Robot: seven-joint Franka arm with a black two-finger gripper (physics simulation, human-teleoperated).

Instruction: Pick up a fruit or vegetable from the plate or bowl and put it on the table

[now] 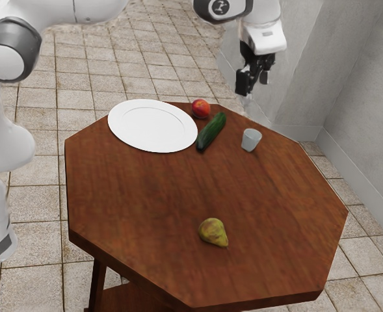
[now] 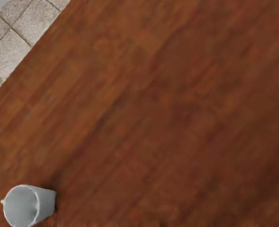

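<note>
Exterior view, gripper (image 1: 253, 86): raised at upper right; looks open, with a gap between the fingers; gripping nothing; likely up there for clearance over cup and produce.
Plate (image 1: 152, 127): upper left of centre, flat on the table (image 1: 145, 201).
Red fruit (image 1: 201, 108): top centre, on the wood just beside the plate's rim.
Cucumber (image 1: 211, 132): below the red fruit, lying lengthwise on the wood, close by the rim; contact with the plate, cannot tell.
Pear (image 1: 212, 232): lower centre, on its side on the wood, well apart from the rest; probably set there for the free space.
Task's thing: not named more closely; could be any of the three, all on the table, outside the plate; judged as matching the goal, probably needing no further pick.
Wrist view, cup (image 2: 45, 205): lower left; seen from above, into the mouth; in the exterior view, seen from the side, right of the cucumber.
Floor tiles (image 2: 16, 47): upper left corner, past the table edge; likely from aiming down near the border.
</note>
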